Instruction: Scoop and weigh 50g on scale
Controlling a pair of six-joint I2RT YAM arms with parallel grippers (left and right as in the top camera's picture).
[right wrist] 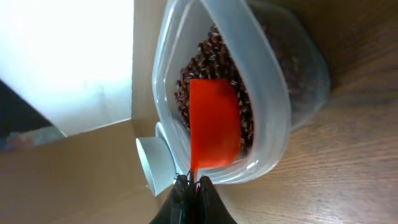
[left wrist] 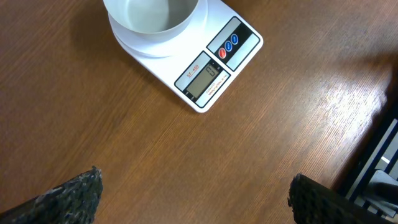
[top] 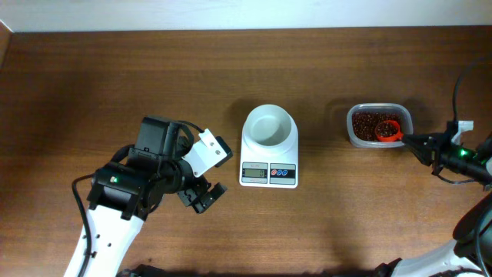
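Observation:
The white scale (top: pixel 268 174) stands mid-table with its round white bowl (top: pixel 268 127) empty; the left wrist view shows its display (left wrist: pixel 202 79) and the bowl (left wrist: pixel 151 15). Dark red-brown beans (top: pixel 367 121) fill a clear tub (top: pixel 352 135) to the right. My right gripper (top: pixel 413 141) is shut on the handle of an orange-red scoop (top: pixel 388 131), whose cup sits down in the beans (right wrist: pixel 211 56). In the right wrist view the scoop (right wrist: pixel 214 121) reaches out from the shut gripper (right wrist: pixel 194 183) into the tub (right wrist: pixel 273 93). Left of the scale, my left gripper (top: pixel 214 171) hangs wide open above bare wood (left wrist: pixel 196 186).
The brown wooden table (top: pixel 92 85) ends at a pale wall along the far edge. My left arm's black body (top: pixel 146 173) takes up the front left. The right arm and its cables (top: pixel 469 154) hang at the right edge.

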